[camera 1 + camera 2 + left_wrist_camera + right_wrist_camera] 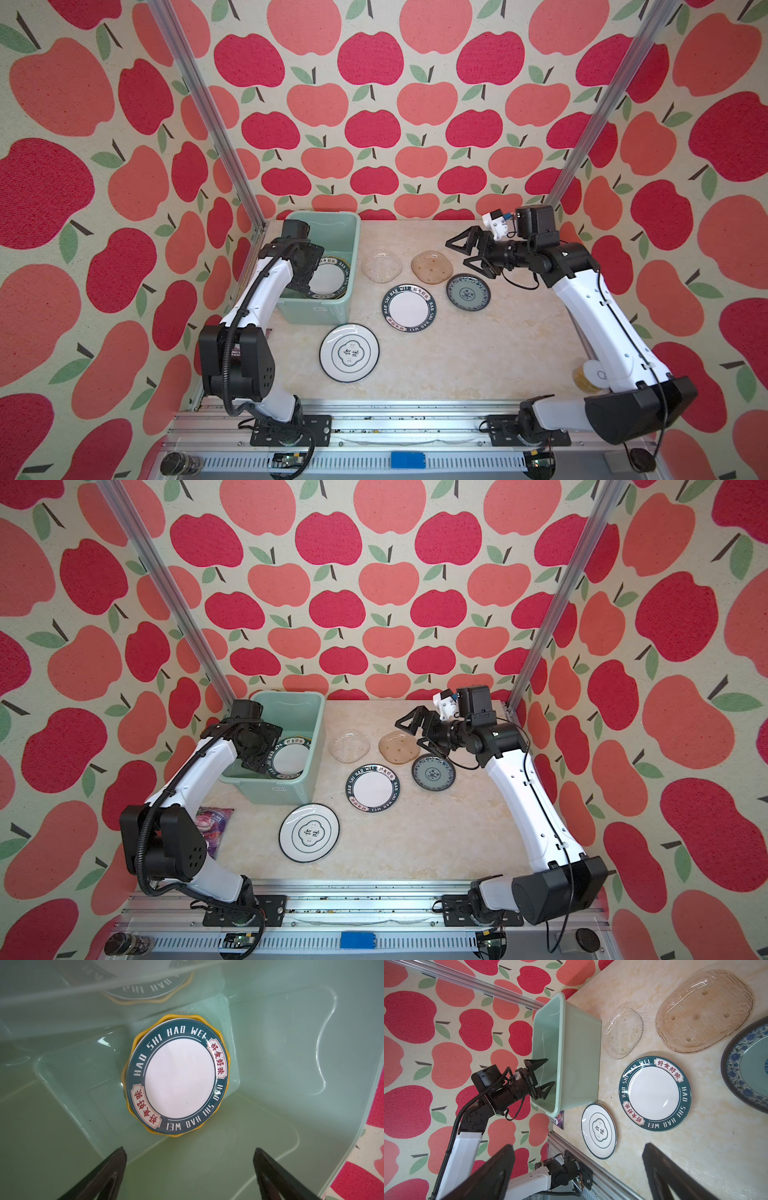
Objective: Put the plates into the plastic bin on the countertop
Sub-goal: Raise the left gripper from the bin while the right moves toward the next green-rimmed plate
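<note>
The mint-green plastic bin [354,266] stands at the back left of the countertop [478,353]. On its floor a white plate with a dark lettered rim [178,1076] lies on the yellow scalloped plate [178,1016]. My left gripper [189,1150] hangs open and empty inside the bin, just above them. A clear glass plate [381,266], an amber plate [432,267], a grey-blue patterned plate [468,291], a second lettered plate [409,308] and an emblem plate [349,353] lie on the countertop. My right gripper [456,253] hovers open beside the amber plate.
A purple snack packet [214,825] lies by the left arm's base. A yellowish jar [584,376] stands half hidden under the right arm. An aluminium rail [374,409] borders the front edge, and apple-patterned walls close in the other sides.
</note>
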Action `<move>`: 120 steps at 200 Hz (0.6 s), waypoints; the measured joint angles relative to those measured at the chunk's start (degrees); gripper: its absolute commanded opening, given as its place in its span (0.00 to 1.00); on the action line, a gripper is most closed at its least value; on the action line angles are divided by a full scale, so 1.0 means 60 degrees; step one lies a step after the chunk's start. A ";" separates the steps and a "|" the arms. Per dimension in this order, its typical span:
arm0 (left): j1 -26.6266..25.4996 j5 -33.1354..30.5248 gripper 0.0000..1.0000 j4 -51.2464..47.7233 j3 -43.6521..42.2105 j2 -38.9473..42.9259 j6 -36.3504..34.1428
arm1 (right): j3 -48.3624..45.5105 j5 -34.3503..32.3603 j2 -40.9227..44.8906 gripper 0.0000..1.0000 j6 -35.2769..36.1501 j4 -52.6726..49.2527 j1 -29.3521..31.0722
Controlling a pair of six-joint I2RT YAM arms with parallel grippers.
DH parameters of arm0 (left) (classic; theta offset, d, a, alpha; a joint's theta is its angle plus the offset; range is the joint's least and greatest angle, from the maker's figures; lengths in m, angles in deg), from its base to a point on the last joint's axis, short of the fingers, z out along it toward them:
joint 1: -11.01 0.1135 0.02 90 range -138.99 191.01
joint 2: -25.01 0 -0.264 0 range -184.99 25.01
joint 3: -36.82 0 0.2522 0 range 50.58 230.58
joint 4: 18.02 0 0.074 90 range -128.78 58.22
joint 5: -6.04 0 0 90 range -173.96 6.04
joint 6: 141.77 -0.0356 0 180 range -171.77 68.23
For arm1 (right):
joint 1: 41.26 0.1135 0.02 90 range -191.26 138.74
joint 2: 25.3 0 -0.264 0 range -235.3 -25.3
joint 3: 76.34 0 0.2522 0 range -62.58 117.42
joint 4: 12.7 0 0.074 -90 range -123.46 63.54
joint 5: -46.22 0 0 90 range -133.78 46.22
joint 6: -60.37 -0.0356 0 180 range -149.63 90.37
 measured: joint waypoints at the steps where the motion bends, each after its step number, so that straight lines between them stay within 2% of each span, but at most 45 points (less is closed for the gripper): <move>1: 0.0000 -0.0004 0.97 -0.0004 0.0004 0.0007 -0.0029 | 0.0000 0.0004 0.0000 0.99 0.0000 -0.0004 0.0000; 22: -0.0033 -0.0157 0.95 -0.0193 0.0517 0.0251 -0.1235 | 0.0000 -0.0120 0.0015 0.99 0.0007 -0.0233 0.0000; 57: -0.0455 -0.0576 0.94 -0.0197 0.1668 0.1078 -0.4291 | 0.0000 -0.0503 0.0007 0.99 0.0091 -0.0911 0.0033; 90: -0.1530 -0.0958 0.94 -0.0204 0.1843 0.2375 -0.7435 | -0.0029 -0.1071 -0.0087 0.99 0.0335 -0.1468 0.0481; 120: -0.2987 -0.0925 0.97 -0.0273 0.1843 0.2867 -1.0010 | -0.0739 -0.1399 -0.0091 0.99 0.0412 -0.1457 0.1045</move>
